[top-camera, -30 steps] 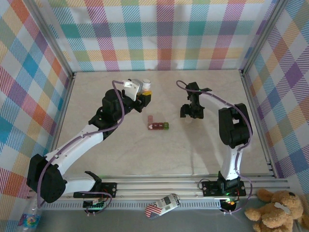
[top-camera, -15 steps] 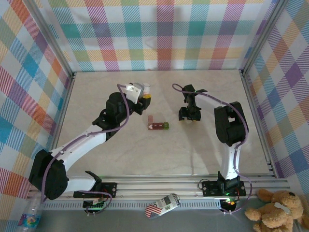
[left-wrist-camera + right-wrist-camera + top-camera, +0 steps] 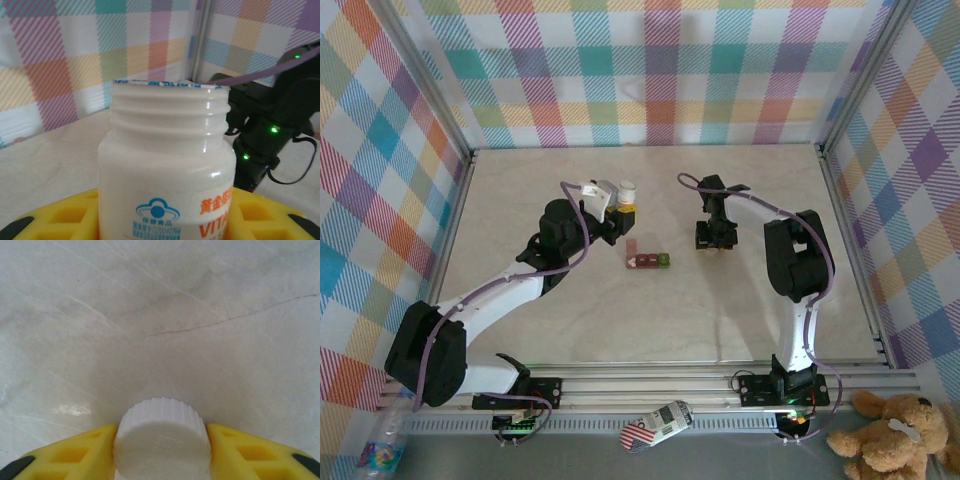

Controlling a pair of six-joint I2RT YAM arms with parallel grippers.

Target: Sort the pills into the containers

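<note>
Since a second ago, the right gripper (image 3: 716,240) had dropped over the white cap that lay just beside it and closed in, and the left gripper (image 3: 623,208) had lowered its bottle (image 3: 627,192).

From the top camera, the left gripper was clamped on the lower part of the bottle, whose white neck pointed up. The containers (image 3: 647,259), dark red with a green one at the right end, lay on the table (image 3: 570,330) between the two grippers, near the left one and touching neither. The right gripper hung low over the table, right of the containers; the cap could not be made out under it.

On the left wrist camera, the bottle stood upright between the yellow fingers (image 3: 60,215), held on both sides. Its threaded neck was bare, with no cap on. Behind it, to the right, was the black right arm (image 3: 265,130) with green lights.

On the right wrist camera, the ribbed cap (image 3: 162,432) sat on the table, gripped between the yellow fingers (image 3: 75,455), which touched it on both sides.
</note>
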